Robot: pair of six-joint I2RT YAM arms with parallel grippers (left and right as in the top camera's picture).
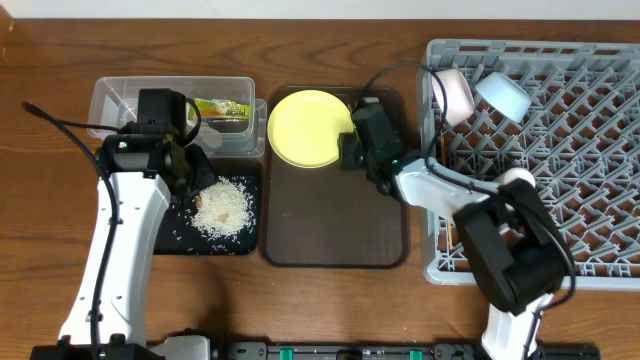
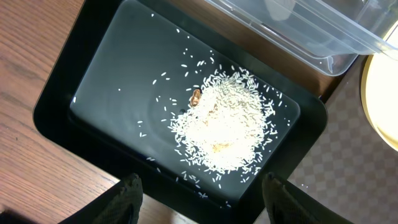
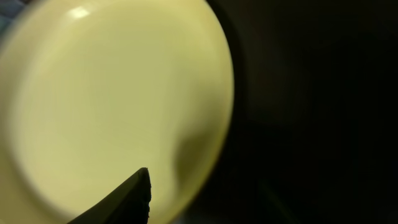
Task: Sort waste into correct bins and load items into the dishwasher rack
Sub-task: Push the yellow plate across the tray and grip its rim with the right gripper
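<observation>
The rice heap (image 1: 222, 205) lies in the black tray (image 1: 175, 238), also in the left wrist view (image 2: 227, 124). My left gripper (image 1: 185, 160) hovers over that tray, open and empty (image 2: 205, 205). The yellow-green snack wrapper (image 1: 222, 108) lies in the clear tub (image 1: 130, 92). The yellow plate (image 1: 305, 128) sits at the far end of the brown serving tray (image 1: 335, 220). My right gripper (image 1: 350, 142) is at the plate's right rim; one finger lies over the plate (image 3: 112, 93), the other is hidden. A white bowl (image 1: 455, 95) and a light blue bowl (image 1: 503, 95) sit in the rack (image 1: 560, 170).
The clear tub's corner (image 2: 323, 37) and the plate's edge (image 2: 382, 106) border the black tray. The rack fills the right side of the table. The tissue, cup and chopsticks are not clearly visible.
</observation>
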